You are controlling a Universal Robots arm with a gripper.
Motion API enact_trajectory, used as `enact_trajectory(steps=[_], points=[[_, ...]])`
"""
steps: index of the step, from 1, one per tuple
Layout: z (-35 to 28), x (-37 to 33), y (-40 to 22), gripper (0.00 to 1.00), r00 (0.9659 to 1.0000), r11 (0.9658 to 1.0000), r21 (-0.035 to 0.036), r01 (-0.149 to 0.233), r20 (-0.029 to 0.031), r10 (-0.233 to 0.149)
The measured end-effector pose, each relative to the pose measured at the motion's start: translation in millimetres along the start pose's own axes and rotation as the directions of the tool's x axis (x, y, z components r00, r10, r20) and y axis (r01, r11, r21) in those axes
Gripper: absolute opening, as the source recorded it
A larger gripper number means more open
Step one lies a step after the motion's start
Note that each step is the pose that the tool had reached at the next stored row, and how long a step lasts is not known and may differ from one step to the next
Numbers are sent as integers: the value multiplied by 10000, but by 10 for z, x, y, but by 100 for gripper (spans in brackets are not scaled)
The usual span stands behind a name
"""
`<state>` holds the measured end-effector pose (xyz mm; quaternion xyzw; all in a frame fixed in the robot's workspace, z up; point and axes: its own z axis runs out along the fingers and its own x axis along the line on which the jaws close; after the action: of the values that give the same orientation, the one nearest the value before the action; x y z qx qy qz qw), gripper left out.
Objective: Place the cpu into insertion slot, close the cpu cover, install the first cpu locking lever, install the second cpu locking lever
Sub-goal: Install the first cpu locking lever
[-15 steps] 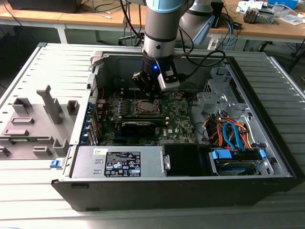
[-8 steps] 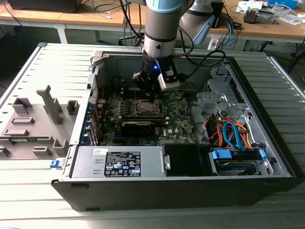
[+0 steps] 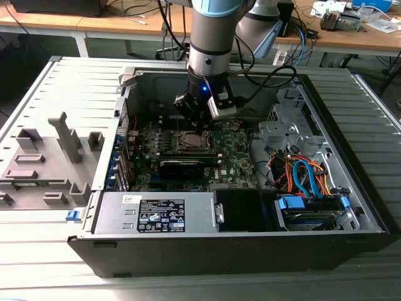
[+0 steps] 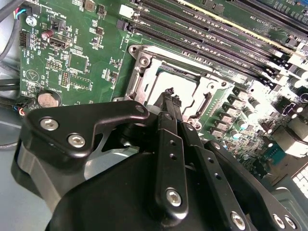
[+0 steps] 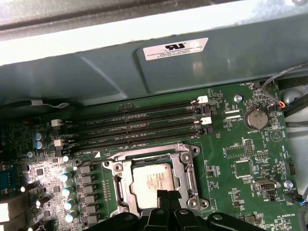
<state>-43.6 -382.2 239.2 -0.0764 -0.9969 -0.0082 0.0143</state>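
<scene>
The insertion slot (image 3: 190,142) is a square silver-rimmed socket on the green motherboard inside the open computer case. The cpu (image 5: 152,180), a silver square, lies in the slot (image 5: 154,178). The metal cpu cover (image 5: 185,169) lies flat around it as a frame. My gripper (image 5: 168,194) hangs just above the socket's edge with its black fingers (image 4: 166,126) pressed together and nothing between them. In the second wrist view the gripper (image 4: 169,95) tips sit over the cpu (image 4: 182,85). How the locking levers stand I cannot make out. In the exterior view the gripper (image 3: 199,125) is right over the socket.
Black memory slots (image 5: 139,126) run beside the socket, with the case wall (image 5: 144,72) beyond them. A long black card (image 3: 188,164) lies in front of the socket, a power supply (image 3: 156,214) nearer still. Coloured cables (image 3: 307,179) fill the exterior view's right. A grey fixture (image 3: 50,157) stands outside the case.
</scene>
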Motion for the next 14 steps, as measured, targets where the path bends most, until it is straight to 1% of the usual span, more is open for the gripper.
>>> enact_trajectory(steps=[14], points=[[0,0,0,11,10000,10000,-1,96,-2,-96]])
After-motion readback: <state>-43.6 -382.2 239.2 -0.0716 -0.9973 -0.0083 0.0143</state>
